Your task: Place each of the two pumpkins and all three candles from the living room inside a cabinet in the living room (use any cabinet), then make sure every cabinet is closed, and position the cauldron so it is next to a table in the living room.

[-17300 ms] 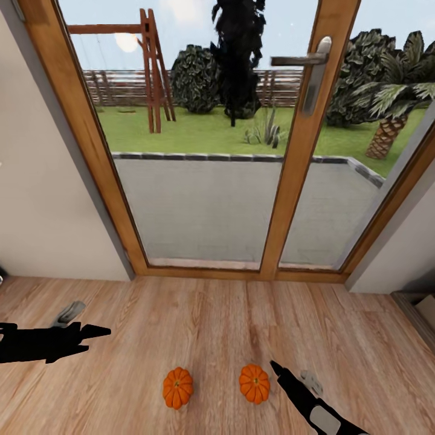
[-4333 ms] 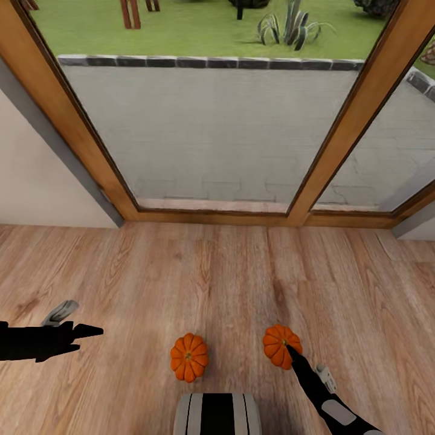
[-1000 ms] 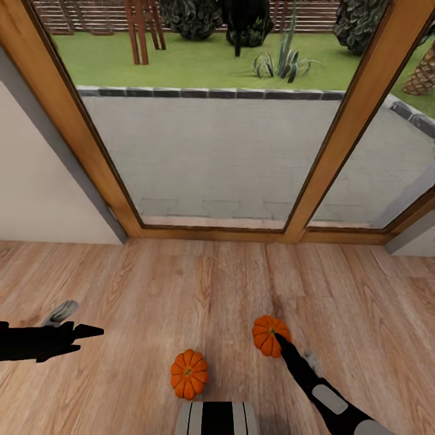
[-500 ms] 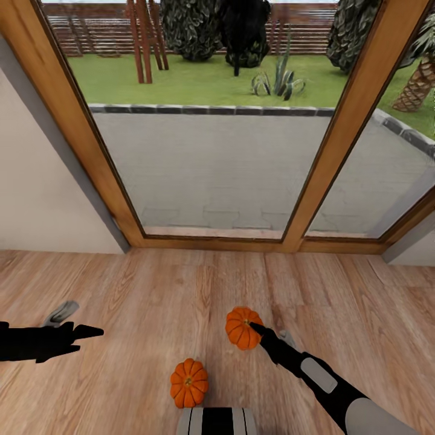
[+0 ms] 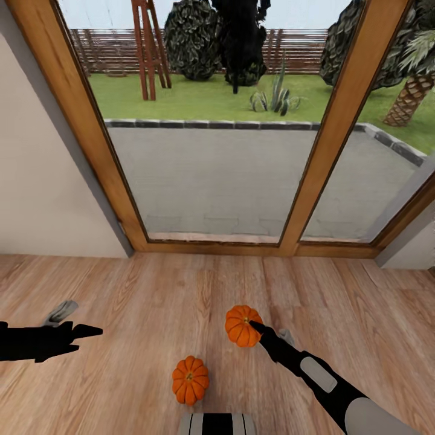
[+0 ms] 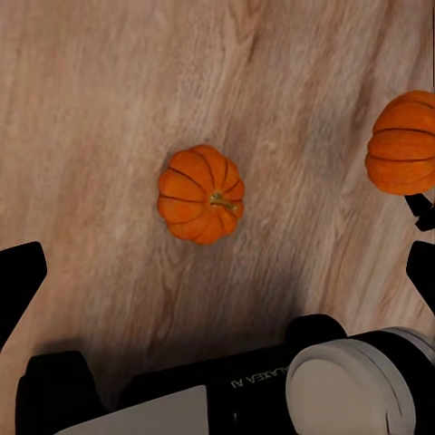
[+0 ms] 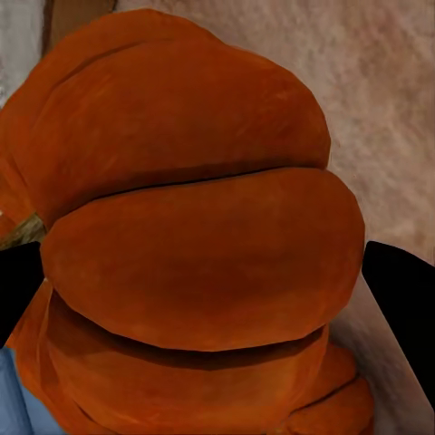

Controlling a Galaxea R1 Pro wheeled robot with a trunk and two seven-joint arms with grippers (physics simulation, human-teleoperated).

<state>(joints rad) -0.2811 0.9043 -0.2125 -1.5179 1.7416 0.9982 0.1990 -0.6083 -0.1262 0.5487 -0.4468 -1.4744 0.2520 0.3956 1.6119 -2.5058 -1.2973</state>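
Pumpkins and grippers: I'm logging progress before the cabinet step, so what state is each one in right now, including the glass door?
Held pumpkin: clamped in the right gripper, apparently lifted off the wooden floor.
Other pumpkin: resting upright on the floor, untouched.
Right gripper: shut on the held pumpkin.
Left gripper: open, empty, above the floor.
Glass door: closed.
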